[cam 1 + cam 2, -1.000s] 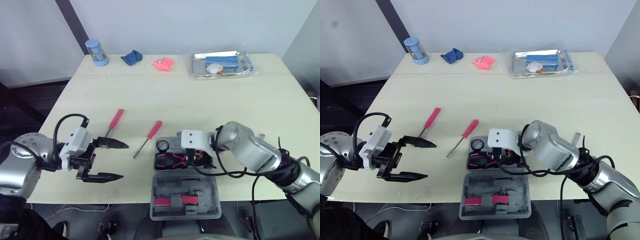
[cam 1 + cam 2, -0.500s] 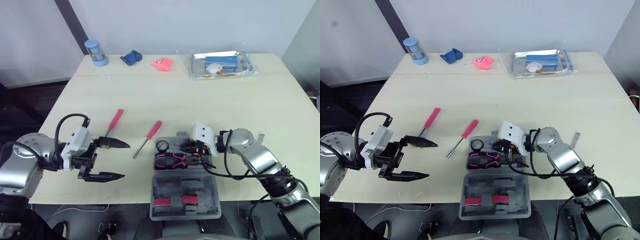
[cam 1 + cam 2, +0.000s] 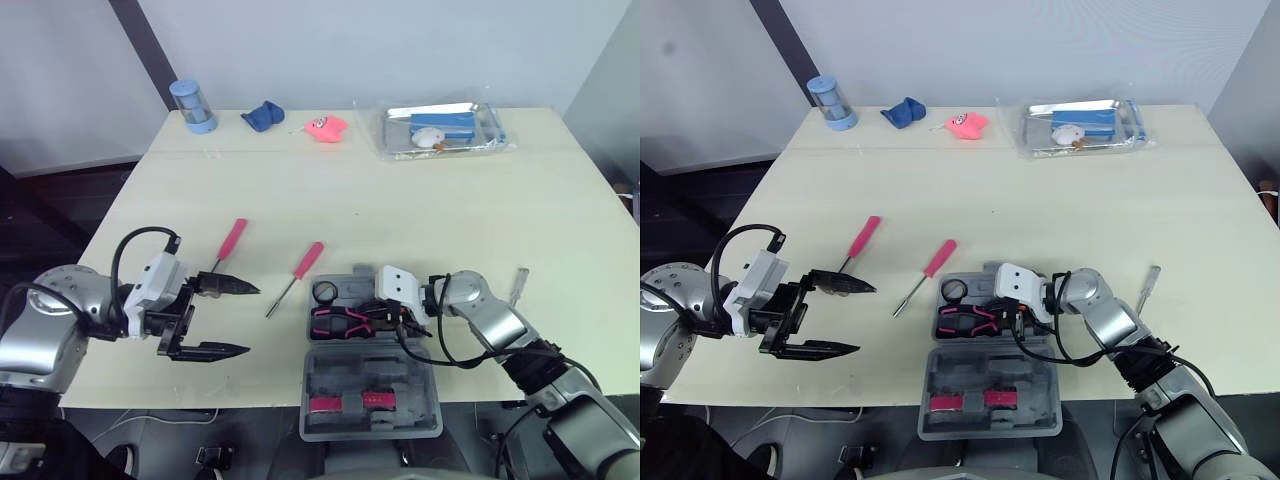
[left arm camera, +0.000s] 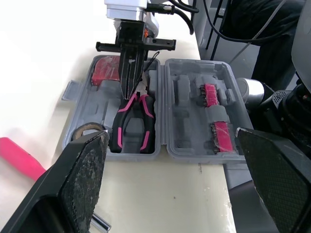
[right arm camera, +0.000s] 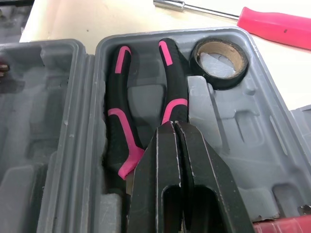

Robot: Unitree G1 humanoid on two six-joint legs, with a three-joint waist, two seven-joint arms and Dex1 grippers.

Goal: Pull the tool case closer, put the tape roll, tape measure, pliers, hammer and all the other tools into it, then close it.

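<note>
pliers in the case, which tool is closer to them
Right. The right tool is shut, tips right at the pliers in the tool case; the left tool is open, well off to the case's left.

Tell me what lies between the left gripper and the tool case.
One pink-handled screwdriver lies between the left gripper and the tool case, shown in the left eye view.

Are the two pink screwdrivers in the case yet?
No, the left pink screwdriver and the right pink screwdriver lie on the table, beside the open tool case.
</note>
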